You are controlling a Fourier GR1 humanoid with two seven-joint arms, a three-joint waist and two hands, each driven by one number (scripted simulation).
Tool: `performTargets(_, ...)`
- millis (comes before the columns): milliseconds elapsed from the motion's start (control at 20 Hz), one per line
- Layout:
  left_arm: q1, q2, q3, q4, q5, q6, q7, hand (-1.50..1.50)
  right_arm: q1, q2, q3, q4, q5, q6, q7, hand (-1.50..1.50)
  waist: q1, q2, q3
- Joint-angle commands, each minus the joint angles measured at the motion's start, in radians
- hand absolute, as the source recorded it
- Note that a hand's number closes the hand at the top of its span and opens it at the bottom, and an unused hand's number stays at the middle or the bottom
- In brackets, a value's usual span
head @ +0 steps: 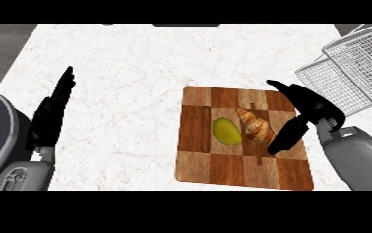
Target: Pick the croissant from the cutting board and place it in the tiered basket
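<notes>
The black right hand (303,113), fingers spread, reaches beside the golden-brown croissant (256,124) lying on the chequered wooden cutting board (218,168); next it should close around it, then carry to the wire tiered basket (340,74).

Croissant (256,124): golden-brown, ridged crust, elongated, lying flat with its long axis running from upper left to lower right. It rests on the right half of the cutting board (218,173), just beside a yellow-green fruit on its left. Cutting board: wooden, checkered in light and dark brown squares, rectangular, lying flat on the white counter, right of centre. Tiered basket (335,82): light grey wire mesh, stepped levels, at the counter's right edge, beyond the board's upper right corner, partly cut off by the view.
</notes>
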Motion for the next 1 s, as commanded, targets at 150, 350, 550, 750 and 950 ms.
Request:
performTargets(150, -0.043, 0.019, 0.047, -0.009, -0.002, -0.055, 0.061, 0.0, 0.011, -0.014, -0.05, -0.039, 0.071, 0.101, 0.013, -1.5, -0.002, 0.0, 0.0)
performTargets(350, -0.03, 0.002, 0.066, -0.029, -0.006, -0.068, 0.052, 0.0, 0.066, 0.046, -0.016, -0.051, 0.195, 0.069, -0.025, -1.5, 0.0, 0.0, 0.0)
performTargets(550, -0.013, -0.05, 0.039, -0.023, -0.053, -0.033, 0.034, 0.0, 0.165, 0.078, 0.01, -0.168, 0.243, 0.061, 0.02, -1.5, -0.005, -0.001, 0.0)
performTargets(750, 0.039, -0.05, 0.059, -0.037, -0.045, -0.06, -0.002, 0.0, 0.061, 0.103, -0.069, -0.027, 0.23, 0.125, 0.006, -1.5, 0.002, 0.0, 0.0)
performTargets(950, 0.016, -0.075, 0.03, -0.115, -0.091, -0.039, 0.096, 0.0, 0.098, 0.182, -0.034, -0.01, 0.294, 0.08, 0.006, -1.5, 0.002, -0.001, 0.0)
